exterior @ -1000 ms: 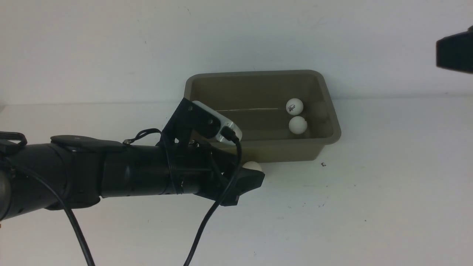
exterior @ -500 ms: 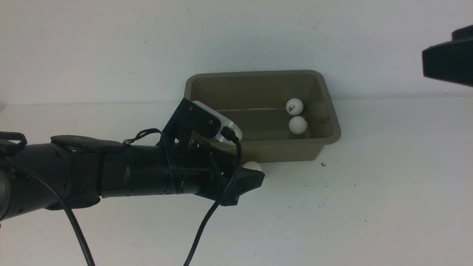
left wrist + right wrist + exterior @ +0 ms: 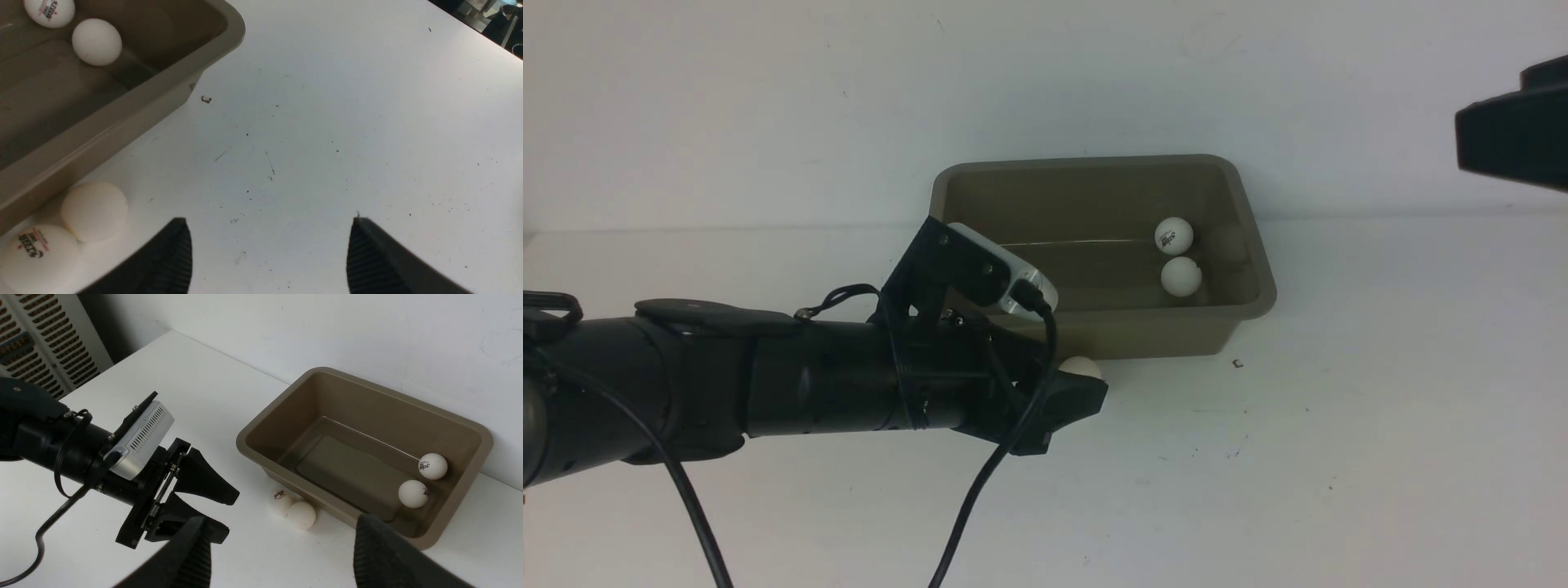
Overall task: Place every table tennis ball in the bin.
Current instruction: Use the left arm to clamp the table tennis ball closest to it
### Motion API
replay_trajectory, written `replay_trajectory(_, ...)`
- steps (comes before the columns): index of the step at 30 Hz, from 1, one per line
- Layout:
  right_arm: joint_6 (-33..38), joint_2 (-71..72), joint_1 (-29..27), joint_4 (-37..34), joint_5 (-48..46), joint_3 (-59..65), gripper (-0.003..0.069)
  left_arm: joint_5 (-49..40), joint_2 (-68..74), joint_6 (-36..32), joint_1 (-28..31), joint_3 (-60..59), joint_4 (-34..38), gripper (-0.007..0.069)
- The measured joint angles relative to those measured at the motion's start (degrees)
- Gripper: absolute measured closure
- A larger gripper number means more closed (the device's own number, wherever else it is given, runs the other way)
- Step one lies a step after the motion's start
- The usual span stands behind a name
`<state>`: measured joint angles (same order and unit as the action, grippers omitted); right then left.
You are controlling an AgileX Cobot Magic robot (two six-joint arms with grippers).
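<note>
The taupe bin stands at the back of the white table against the wall. Two white table tennis balls lie inside it at its right end, one with a logo and one plain. Two more balls, one plain and one with a logo, rest touching each other on the table against the bin's near wall. My left gripper hovers low just in front of them, open and empty, with the balls off to one side of its jaws. My right gripper hangs higher, open and empty, looking down on the bin.
My left arm with its cable reaches across the front left of the table. A dark part of the right arm juts in at the upper right. A small dark speck lies by the bin's near right corner. The wall runs directly behind the bin.
The dark part of the right arm at the upper right edge has shifted a little leftward. The left arm, the balls and the bin have not moved.
</note>
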<state>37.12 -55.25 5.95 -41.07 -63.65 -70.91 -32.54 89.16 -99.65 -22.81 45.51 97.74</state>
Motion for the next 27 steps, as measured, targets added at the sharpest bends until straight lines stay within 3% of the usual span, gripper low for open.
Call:
replay_trajectory(8,0.0,0.0,0.0,0.0,0.0,0.0,0.0230,3.6,0.0,-0.1,0.0,0.0,0.0,0.0164)
replay_trajectory(15,0.0,0.0,0.0,0.0,0.9,0.0,0.0230,12.5,0.0,0.0,0.0,0.0,0.1,0.0164)
replay_trajectory(27,0.0,0.0,0.0,0.2,1.0,0.0,0.0230,21.0,0.0,4.3,0.0,-1.3,0.5,0.0164)
